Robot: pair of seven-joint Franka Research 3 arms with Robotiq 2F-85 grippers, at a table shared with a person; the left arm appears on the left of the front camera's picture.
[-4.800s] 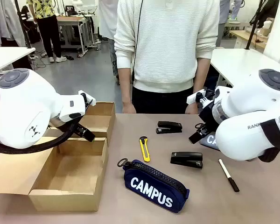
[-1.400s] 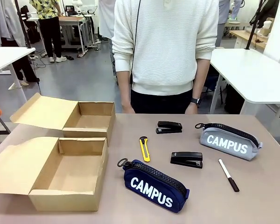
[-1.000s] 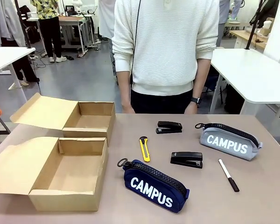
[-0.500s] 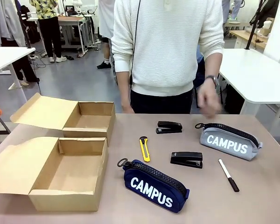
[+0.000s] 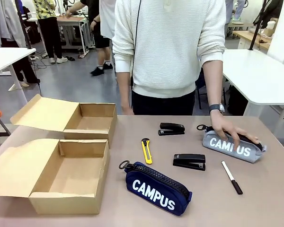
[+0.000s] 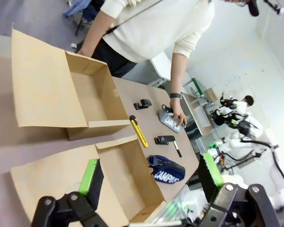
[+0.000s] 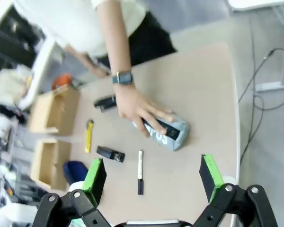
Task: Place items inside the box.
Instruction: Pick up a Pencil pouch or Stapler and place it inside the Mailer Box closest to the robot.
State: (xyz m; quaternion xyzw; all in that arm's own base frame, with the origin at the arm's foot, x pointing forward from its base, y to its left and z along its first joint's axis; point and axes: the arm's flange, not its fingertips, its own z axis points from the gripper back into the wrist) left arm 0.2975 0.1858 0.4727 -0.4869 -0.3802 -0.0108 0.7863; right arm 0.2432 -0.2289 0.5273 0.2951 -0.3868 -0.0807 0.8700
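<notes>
- The left gripper [image 6: 150, 171] is hanging high above the left end of the table [image 5: 270, 203]. Its green-padded fingers are standing wide apart with nothing between them.
- The right gripper [image 7: 152, 172] is hovering high over the table's right end. Its fingers are likewise spread wide and gripping nothing.
- The person's hand [image 5: 226, 128], with a watch [image 5: 217, 108] on the wrist, is resting flat on the grey pencil case [image 5: 248, 151] and covering part of its "CAMPUS" print.
- The grey pencil case is lying at the far right of the table.
- The navy pencil case [image 5: 156, 188] is lying near the robot's edge, around the middle. Its zip ring is pointing toward the near box [image 5: 66, 202].
- The near box is sitting open at the table's left, with its lid flap lying out to the left.
- The far box [image 5: 100, 124] is sitting open just behind the near box, its lid also folded out to the left.
- The yellow utility knife [image 5: 146, 151] is lying just right of the boxes, pointing away from the robot.
- The far stapler [image 5: 171, 128] is lying in front of the person.
- The near stapler [image 5: 189, 161] is lying between the two pencil cases.
- The marker [image 5: 232, 177] is lying right of the near stapler, with its black cap toward the robot.
- All these items are lying on the table, outside both boxes.
</notes>
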